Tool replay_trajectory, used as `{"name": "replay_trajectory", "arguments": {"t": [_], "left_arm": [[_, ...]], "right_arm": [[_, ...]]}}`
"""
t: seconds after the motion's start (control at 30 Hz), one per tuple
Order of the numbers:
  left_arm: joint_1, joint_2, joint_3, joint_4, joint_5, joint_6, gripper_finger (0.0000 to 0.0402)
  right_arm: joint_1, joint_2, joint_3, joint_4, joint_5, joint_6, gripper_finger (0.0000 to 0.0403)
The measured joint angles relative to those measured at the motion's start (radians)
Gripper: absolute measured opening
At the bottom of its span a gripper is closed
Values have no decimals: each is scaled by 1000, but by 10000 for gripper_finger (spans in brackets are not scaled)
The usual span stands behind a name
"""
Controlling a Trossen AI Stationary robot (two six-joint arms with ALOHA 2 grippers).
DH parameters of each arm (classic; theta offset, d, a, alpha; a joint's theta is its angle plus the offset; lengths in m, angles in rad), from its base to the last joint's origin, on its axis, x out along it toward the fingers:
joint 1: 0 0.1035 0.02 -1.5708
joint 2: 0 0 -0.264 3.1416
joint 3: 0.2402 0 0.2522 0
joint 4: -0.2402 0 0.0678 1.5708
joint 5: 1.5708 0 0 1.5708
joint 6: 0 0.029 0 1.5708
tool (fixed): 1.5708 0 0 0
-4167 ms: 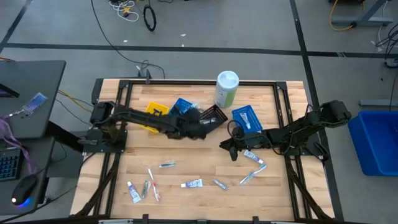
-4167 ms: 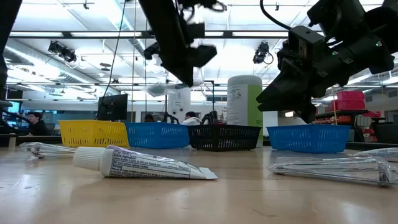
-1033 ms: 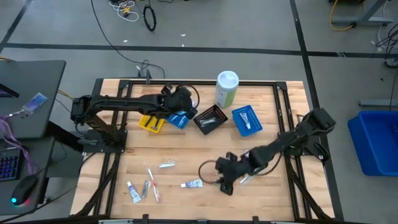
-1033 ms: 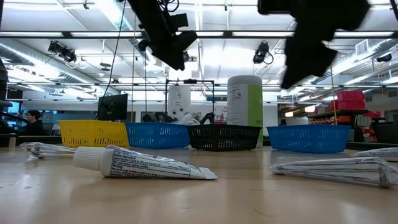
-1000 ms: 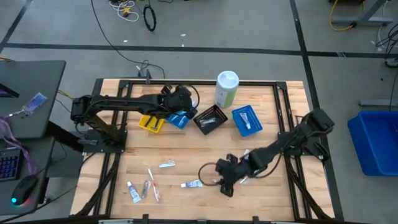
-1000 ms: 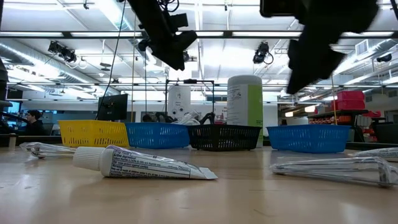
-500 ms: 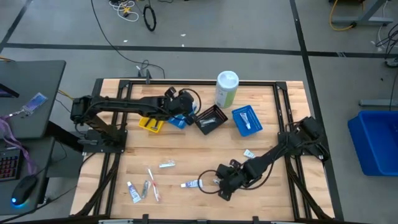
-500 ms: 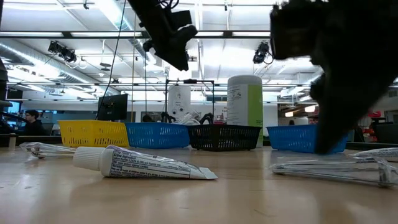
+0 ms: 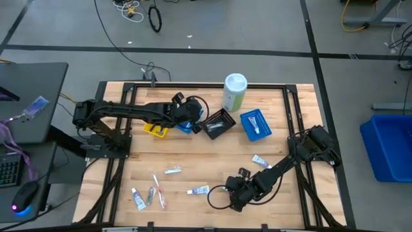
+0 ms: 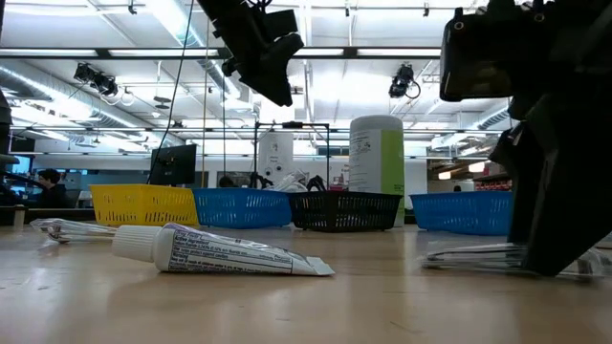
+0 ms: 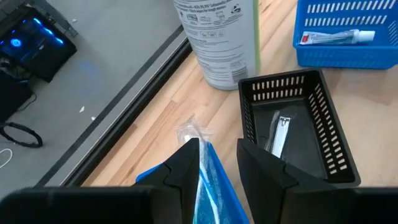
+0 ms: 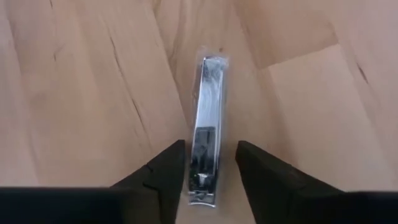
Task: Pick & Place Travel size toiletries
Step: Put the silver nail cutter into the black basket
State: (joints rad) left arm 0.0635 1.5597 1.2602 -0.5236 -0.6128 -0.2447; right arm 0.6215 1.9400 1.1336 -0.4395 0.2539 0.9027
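Your right hand (image 12: 207, 163) hangs spread over a wrapped nail clipper (image 12: 207, 127) lying flat on the wooden surface (image 12: 81, 93), its long axis running straight out between the fingers, which only the wrist view shows, while your left hand (image 11: 219, 163) is empty above a blue basket (image 11: 210, 186) near the black tray (image 11: 329, 134).

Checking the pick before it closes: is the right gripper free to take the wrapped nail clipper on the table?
Probably yes. The right gripper is open with a finger on each side of the clipper, which lies alone on bare table; nothing blocks it.
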Motion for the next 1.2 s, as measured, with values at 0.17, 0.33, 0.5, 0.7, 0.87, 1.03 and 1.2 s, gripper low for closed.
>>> {"name": "replay_trajectory", "arguments": {"t": [0.17,0.33,0.5,0.7,0.87,1.03,1.2], "left_arm": [[0,0,0,1,-48,-10,116],[1,0,0,1,-75,-10,116],[0,0,0,3,-74,-11,116],[1,0,0,2,-51,24,116],[-1,0,0,0,-19,134,116],[-1,0,0,1,-24,214,116],[0,0,0,0,-26,225,116]], "right_arm": [[-15,1,-1,-1,-26,16,97],[-15,-6,10,-13,-19,19,71],[-32,-66,38,-54,55,-31,71],[-83,-192,47,-157,257,-122,70],[-175,-248,48,-222,327,-159,70],[-281,-248,48,-197,310,-328,70],[-416,-245,42,-139,314,-526,69]]}}
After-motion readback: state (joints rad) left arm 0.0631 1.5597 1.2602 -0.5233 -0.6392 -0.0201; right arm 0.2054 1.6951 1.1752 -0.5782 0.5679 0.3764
